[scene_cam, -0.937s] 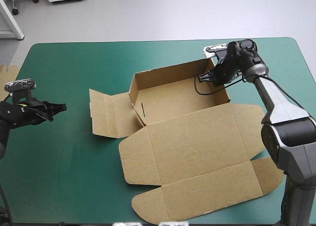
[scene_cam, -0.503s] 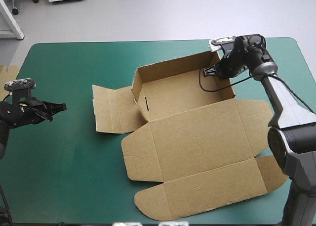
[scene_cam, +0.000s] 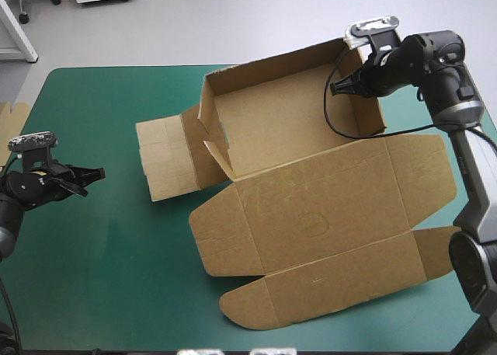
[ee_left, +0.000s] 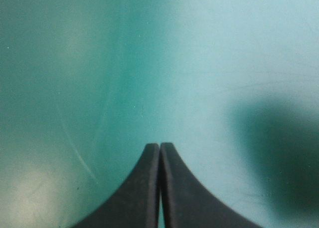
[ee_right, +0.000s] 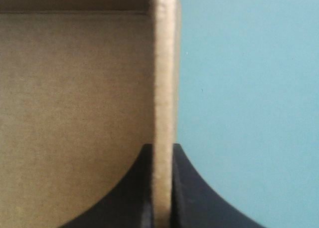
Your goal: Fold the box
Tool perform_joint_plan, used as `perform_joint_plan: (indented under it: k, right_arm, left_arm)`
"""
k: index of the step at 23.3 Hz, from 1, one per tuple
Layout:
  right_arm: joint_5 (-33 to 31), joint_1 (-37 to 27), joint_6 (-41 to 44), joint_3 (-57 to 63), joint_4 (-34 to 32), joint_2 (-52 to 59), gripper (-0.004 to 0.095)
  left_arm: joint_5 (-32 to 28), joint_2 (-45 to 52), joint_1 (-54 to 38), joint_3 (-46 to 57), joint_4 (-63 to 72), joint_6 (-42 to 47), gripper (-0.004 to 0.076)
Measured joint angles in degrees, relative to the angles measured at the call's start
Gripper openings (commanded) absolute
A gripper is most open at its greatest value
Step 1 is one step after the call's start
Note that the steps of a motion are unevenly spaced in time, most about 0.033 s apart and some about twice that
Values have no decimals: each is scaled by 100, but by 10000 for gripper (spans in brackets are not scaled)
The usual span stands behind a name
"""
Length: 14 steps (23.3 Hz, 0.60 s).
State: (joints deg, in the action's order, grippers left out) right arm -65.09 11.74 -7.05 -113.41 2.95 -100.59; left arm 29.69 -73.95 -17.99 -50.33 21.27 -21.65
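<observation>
Far right on the table (scene_cam: 155, 67) with the teal-green cover (scene_cam: 101, 285): box (scene_cam: 311, 215), one cut sheet of brown corrugated board, partly set up. Open tray (scene_cam: 272, 130) is held up by its right wall, toward the far edge, with three walls raised: far, left, right. In the high view the top of the far wall overlaps the table's far edge. Lid (scene_cam: 326, 211) slopes down, joined to the tray's near side and spread toward the near edge. A front strip with rounded ears forms its near end. Side flap (scene_cam: 167, 165) lies unfolded just left of the tray.

Right gripper (scene_cam: 342, 87), two broad black curved fingers, is clenched on the tray's right wall, close to its far corner. Right wrist view: the wall's edge runs upright between the fingers, one finger inside against the brown board, the other outside over the cover. The fingers all but meet, with only the board's thickness between them.

Left gripper (scene_cam: 97, 172) is near the table's left edge, well apart from the box and pointing toward it. Left wrist view: fingers pressed together into one pointed arch, plain cover ahead, a dark shadow off to one side. It does not touch the cover.

Edge of more brown board (scene_cam: 9, 114) shows at the table's left edge, beyond the left gripper.
</observation>
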Motion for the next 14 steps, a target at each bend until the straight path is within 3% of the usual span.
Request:
perform_joint_plan:
  k: [10, 14]
  right_arm:
    - [-481, 0, -44, -980, 429, 293, -18]
    - [-634, 0, -73, -1053, 1040, 309, -19]
  left_arm:
    - [-59, -939, 0, 49, 554, -127, -10]
    - [-103, -1268, 0, 49, 1643, -1036, -10]
